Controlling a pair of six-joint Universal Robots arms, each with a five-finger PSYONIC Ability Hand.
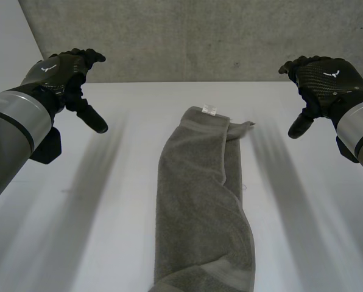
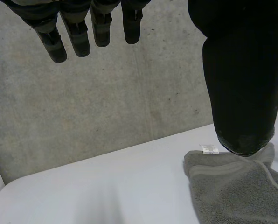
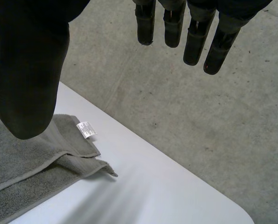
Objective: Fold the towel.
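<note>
White table (image 1: 117, 182) | grey towel (image 1: 200, 207) folded lengthwise | white tag (image 1: 209, 110) at far end

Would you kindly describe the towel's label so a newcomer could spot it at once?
On the white table lies a long grey towel. At its far short edge sits a small white label, the only white patch on it.
</note>
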